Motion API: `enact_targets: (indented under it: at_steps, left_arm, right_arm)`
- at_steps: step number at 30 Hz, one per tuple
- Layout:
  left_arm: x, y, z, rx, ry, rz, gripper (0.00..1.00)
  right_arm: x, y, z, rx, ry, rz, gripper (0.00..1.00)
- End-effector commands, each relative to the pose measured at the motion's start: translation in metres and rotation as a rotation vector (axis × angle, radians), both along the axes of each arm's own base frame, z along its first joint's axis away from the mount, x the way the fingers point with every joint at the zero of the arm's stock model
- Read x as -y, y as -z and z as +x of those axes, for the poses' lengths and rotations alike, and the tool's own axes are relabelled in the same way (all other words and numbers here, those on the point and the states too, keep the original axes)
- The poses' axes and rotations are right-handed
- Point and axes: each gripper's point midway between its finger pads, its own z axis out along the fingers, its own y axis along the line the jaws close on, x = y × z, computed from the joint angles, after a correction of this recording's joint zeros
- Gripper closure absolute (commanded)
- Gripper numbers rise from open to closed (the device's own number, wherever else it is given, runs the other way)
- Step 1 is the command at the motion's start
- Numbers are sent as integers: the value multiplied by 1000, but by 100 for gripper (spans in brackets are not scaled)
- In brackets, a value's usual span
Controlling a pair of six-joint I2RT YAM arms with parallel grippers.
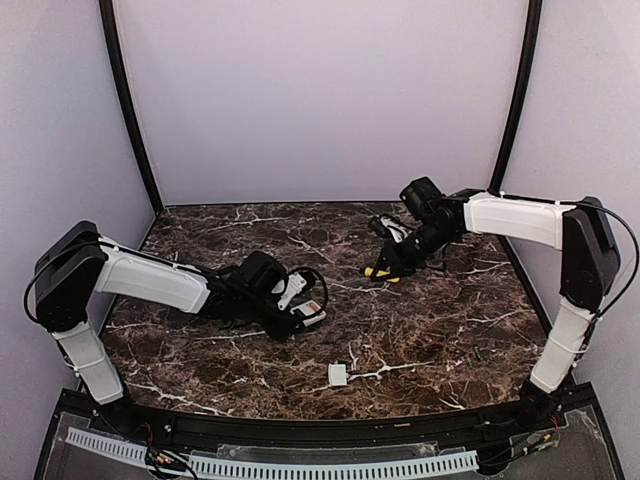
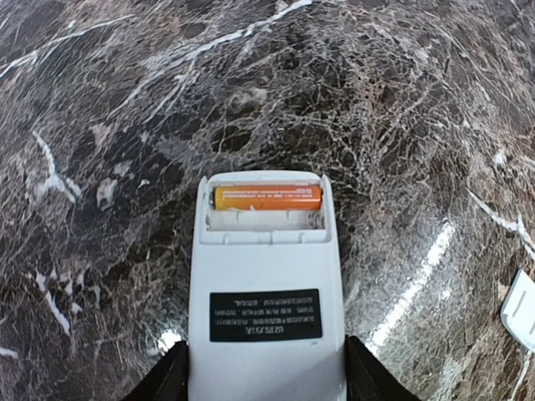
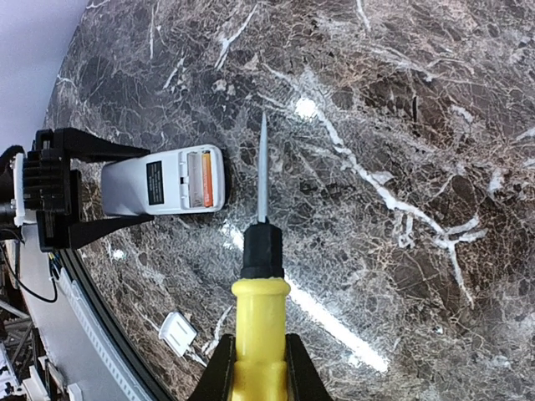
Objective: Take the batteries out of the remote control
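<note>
**Levering out the remaining battery.**
The left gripper [image 2: 266, 380] pinches the remote control [image 2: 266, 292] by its sides, with the orange battery [image 2: 267, 197] in its far slot. The right gripper [image 3: 259, 372], clamped on the screwdriver [image 3: 261, 309], should lever gently under one battery end.

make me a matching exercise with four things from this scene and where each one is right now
Things:
1. remote control
2. orange battery
3. screwdriver
4. white cover piece

Places:
A. clamped in the right gripper, tip pointing out over the marble
B. lying loose on the table, near its front edge
C. held between the fingers of the left gripper
D. lying in the open compartment

Pairs: 1-C, 2-D, 3-A, 4-B
</note>
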Motion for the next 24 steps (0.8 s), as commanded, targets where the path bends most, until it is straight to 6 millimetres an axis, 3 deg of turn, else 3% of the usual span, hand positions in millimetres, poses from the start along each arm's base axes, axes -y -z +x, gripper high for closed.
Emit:
enact_targets:
  at_steps: [1, 9, 15, 21, 24]
  left_arm:
    - [-15, -20, 9, 1, -259, -79, 100]
    - [-44, -1, 8, -75, -566, -76, 100]
    - [-35, 13, 4, -143, -659, -94, 100]
    - [-41, 19, 7, -157, -755, -57, 99]
    - [-42, 22, 6, -165, -769, -50, 87]
  right_arm:
    - [-8, -8, 17, 47, 45, 19, 100]
    - [-7, -5, 17, 32, 69, 21, 100]
    - [-6, -3, 15, 29, 82, 23, 100]
    - [-7, -2, 15, 27, 86, 26, 100]
    - [-6, -2, 15, 29, 88, 26, 100]
